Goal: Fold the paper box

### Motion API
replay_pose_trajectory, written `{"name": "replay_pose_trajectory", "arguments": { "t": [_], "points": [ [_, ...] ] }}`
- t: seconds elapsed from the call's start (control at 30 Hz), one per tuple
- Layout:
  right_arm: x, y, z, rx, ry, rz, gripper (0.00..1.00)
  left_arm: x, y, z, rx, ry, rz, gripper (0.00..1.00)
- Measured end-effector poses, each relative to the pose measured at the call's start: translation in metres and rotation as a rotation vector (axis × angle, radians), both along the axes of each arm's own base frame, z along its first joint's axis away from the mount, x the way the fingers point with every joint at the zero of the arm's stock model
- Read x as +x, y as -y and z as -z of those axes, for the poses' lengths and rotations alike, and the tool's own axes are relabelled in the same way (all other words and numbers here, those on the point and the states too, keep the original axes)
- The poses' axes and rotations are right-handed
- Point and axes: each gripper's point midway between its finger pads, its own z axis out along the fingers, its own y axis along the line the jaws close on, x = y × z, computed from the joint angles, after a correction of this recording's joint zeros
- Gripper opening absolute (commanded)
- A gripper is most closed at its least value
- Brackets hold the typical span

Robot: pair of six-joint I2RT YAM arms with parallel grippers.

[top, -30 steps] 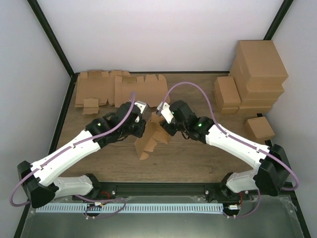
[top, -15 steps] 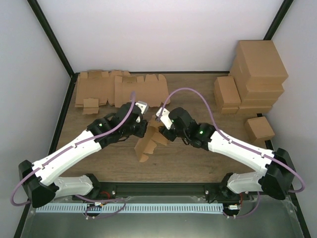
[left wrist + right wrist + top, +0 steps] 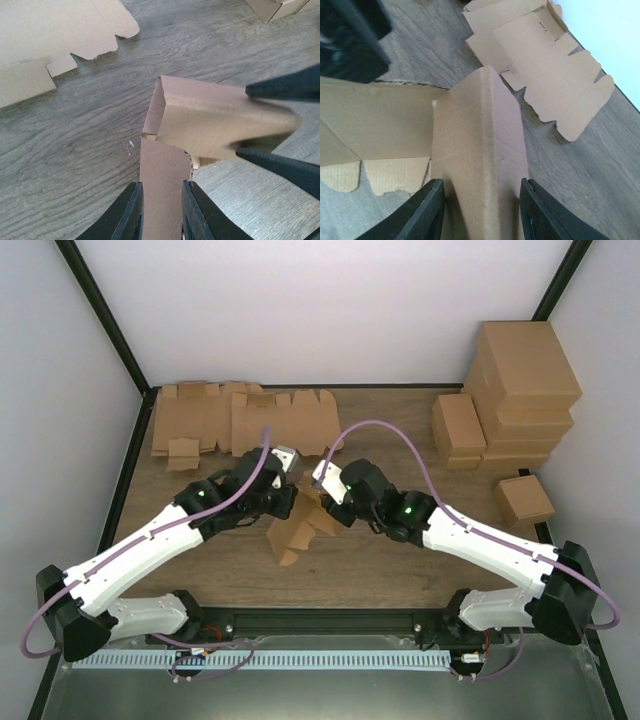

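Brown cardboard, plain on every face that shows, makes up the paper box [image 3: 300, 525], which is held half-formed above the wood-grain table [image 3: 400, 565], near the middle and between the two arms. One wall is upright, one panel is bent over along a crease, and tabbed flaps hang from the box.

The left gripper [image 3: 161, 189] comes in from the left. In its wrist view a narrow strip of the box runs up between its two black fingers [image 3: 131, 210], and the jaws are nipped close on that strip.

The right gripper [image 3: 480, 182] reaches in from the right. Its wrist view shows a folded, ridge-shaped panel of the box filling the gap between its fingers [image 3: 427, 210]. The left wrist view shows the same pair as dark points, one at the panel's upper edge and one at its lower edge, so these jaws stand fairly wide but are clamped on the panel. The cardboard there is blurred.

Flat die-cut blanks [image 3: 240, 420] lie overlapping at the far left of the table. Finished boxes [image 3: 520, 390] are stacked at the far right, and one small box [image 3: 524, 500] sits alone just in front of the stack. A purple cable [image 3: 390, 430] arches over the right arm.
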Motion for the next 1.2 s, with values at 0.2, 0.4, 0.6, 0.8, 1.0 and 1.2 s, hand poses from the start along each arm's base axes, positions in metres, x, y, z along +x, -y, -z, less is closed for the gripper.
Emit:
{"name": "replay_pose_trajectory", "arguments": {
  "t": [0.2, 0.4, 0.6, 0.8, 1.0, 1.2],
  "points": [
    [-0.007, -0.008, 0.005, -0.027, 0.006, -0.030, 0.37, 0.000, -0.009, -0.014, -0.049, 0.019, -0.023, 0.37],
    [0.003, -0.008, 0.021, -0.079, -0.005, 0.020, 0.40, -0.012, -0.020, -0.043, -0.142, 0.060, -0.036, 0.75],
    [0.006, -0.006, 0.021, -0.085, -0.001, 0.042, 0.40, -0.034, -0.035, -0.046, -0.224, 0.066, -0.030, 0.88],
    [0.007, -0.004, 0.021, -0.084, 0.002, 0.058, 0.40, -0.057, -0.054, 0.005, -0.210, -0.010, -0.044, 0.89],
    [0.011, -0.002, 0.021, -0.089, 0.011, 0.084, 0.40, -0.068, -0.055, 0.020, -0.258, -0.055, -0.048, 0.88],
    [0.017, 0.001, 0.020, -0.090, 0.028, 0.120, 0.36, -0.064, -0.038, 0.042, -0.294, -0.110, -0.036, 0.81]
  ]
}}
